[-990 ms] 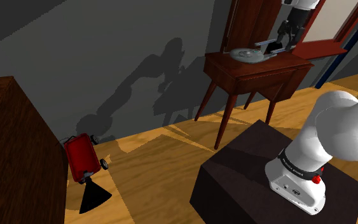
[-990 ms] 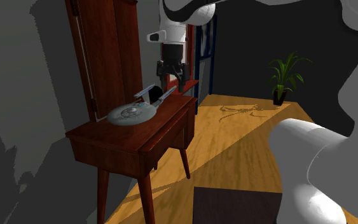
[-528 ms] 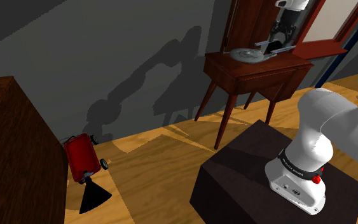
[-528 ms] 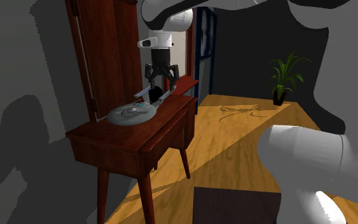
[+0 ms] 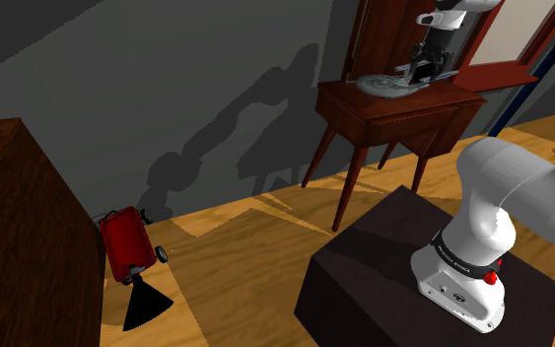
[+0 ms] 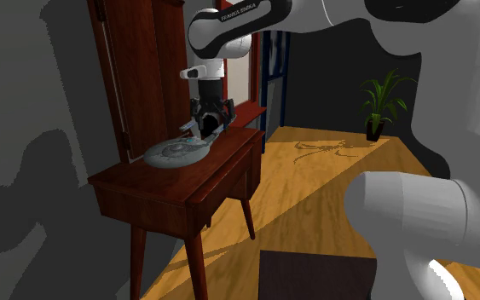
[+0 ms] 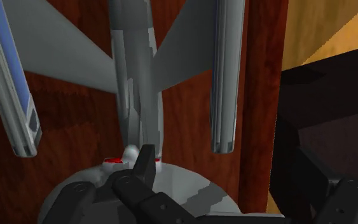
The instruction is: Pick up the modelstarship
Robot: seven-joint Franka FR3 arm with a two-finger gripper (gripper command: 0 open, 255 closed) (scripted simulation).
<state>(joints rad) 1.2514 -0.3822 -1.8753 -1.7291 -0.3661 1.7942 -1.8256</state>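
Note:
The grey model starship lies on a reddish wooden side table. Its round saucer points away from the tall cabinet, and two long nacelles trail behind. My black gripper hangs low over the ship's middle. In the wrist view the central hull runs between the two nacelles. One fingertip is right over the neck where hull meets saucer. The gripper is open, its fingers wide apart and clasping nothing.
A tall wooden cabinet rises just behind the table. My dark stand is close in front of it. A red toy wagon sits on the floor by a dark wooden piece. A potted plant stands far back.
The gripper has come down and across from beside the table's far end to just above the starship's middle. It stays open. The starship has not moved.

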